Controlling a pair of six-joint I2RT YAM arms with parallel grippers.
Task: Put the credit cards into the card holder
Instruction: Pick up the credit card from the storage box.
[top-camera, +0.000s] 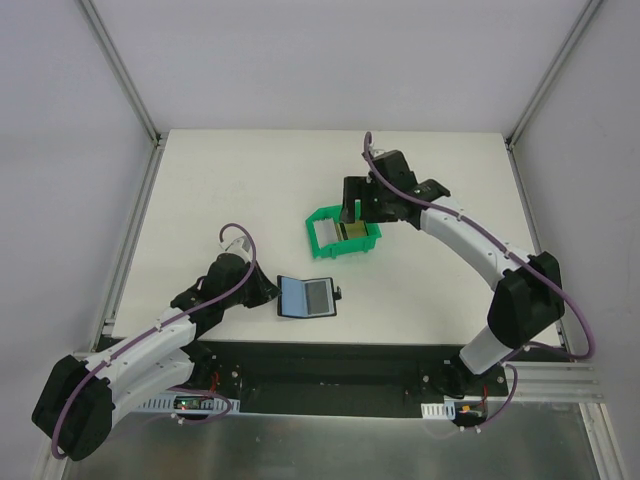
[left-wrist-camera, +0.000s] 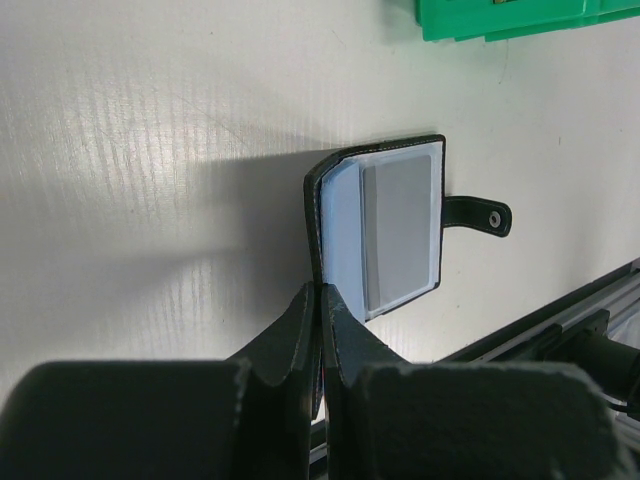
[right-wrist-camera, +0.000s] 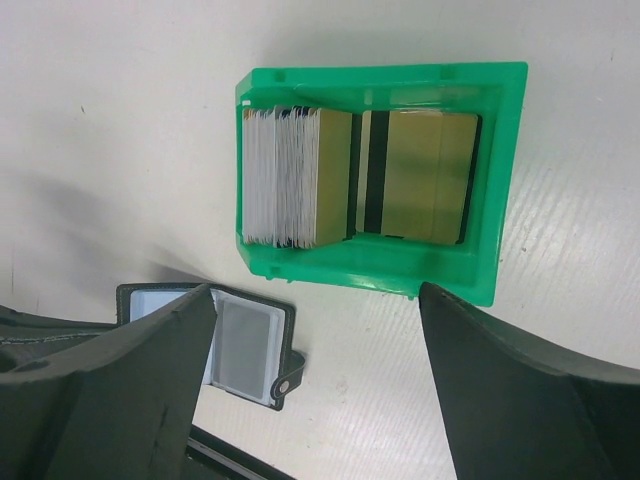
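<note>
STEP: first card pick-up judged pending | LEFT: left gripper (left-wrist-camera: 320, 296) pinched shut on raised cover of small black folding card holder (left-wrist-camera: 385, 225), opened near arm bases | RIGHT: right gripper (right-wrist-camera: 315, 293) spread wide above green plastic open-fronted bin (right-wrist-camera: 380, 78) | CARDS: thin gold, white and dark-striped credit cards (right-wrist-camera: 300, 178) stacked inside bin | NEXT: one card to be singled out and gripped by its edge

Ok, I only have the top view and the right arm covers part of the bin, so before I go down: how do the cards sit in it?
Observer: On the right wrist view, a stack of cards stands on edge at one end of the bin. A gold card with a dark stripe faces the camera at the other end.
Operator: Is the right gripper carrying anything?
Observer: No, the right gripper is open and empty, above the bin.
Operator: And the holder?
Observer: The left gripper is shut on the raised cover edge of the holder.
</note>
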